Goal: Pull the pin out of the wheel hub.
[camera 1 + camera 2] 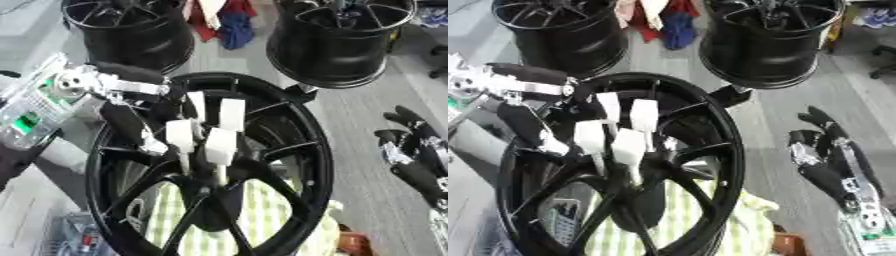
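Note:
A large black wheel hub (302, 150) stands tilted in the middle, its spokes meeting at the centre (210, 200). My left hand (206, 135), black with white patches, comes in from the left and hangs over the spokes just above that centre. Four pale stems with white block heads, one possibly the pin, stand around the centre. Whether the hand holds it is hidden. My right hand (833, 160) rests at the right edge, open, fingers up, away from the hub.
Two more black wheels (131, 30) (341, 40) stand at the back with red and blue cloth (227, 25) between them. A green-striped cloth (262, 220) lies under the hub. An orange object (354, 244) sits at the lower right.

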Tool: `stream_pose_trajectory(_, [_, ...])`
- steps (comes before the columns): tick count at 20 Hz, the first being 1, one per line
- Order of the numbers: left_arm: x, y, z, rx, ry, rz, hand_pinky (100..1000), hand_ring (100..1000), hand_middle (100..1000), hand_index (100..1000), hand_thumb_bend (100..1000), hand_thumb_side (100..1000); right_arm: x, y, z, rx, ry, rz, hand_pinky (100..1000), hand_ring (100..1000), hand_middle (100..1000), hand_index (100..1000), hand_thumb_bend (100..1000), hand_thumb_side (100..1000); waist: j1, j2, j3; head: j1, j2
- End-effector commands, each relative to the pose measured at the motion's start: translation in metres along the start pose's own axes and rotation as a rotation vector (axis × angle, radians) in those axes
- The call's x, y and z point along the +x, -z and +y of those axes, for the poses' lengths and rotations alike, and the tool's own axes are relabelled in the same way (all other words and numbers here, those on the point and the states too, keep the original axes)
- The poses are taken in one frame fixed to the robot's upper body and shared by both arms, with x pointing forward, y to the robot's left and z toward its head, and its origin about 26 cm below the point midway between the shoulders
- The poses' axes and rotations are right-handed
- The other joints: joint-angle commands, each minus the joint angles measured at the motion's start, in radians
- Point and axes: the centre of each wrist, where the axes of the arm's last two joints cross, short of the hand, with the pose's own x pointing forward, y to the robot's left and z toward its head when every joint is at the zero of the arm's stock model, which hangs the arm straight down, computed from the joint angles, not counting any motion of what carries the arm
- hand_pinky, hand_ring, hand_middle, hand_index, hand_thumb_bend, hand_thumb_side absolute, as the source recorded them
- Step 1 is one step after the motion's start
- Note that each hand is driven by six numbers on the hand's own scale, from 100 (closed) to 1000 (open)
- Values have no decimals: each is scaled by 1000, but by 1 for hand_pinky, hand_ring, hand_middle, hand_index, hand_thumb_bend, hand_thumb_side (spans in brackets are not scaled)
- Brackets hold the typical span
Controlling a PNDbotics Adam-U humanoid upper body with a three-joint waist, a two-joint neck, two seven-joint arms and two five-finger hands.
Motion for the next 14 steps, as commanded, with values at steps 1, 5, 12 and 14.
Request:
stream_pose_trajectory(1, [2,-5,8,15,31,9,547,713,745,853,413,435,5,3,-5,4,-19,-20,822,748,859,954,100,281,-1,-12,0,3,5])
stream_pose_trajectory(5, [1,-3,7,9,33,11,546,710,745,853,399,433,5,3,-5,4,-19,-20,822,748,859,954,100,280,-1,-12,-1,4,5])
stream_pose_trajectory(12, [-1,0,5,3,30,15,544,710,744,852,375,423,5,3,-5,6,-19,-22,822,748,859,954,100,279,0,-11,-1,4,5])
stream_pose_trajectory(14, [-1,1,4,0,30,16,539,706,742,848,360,417,5,3,-5,6,-19,-22,822,748,859,954,100,279,0,-11,-2,4,5])
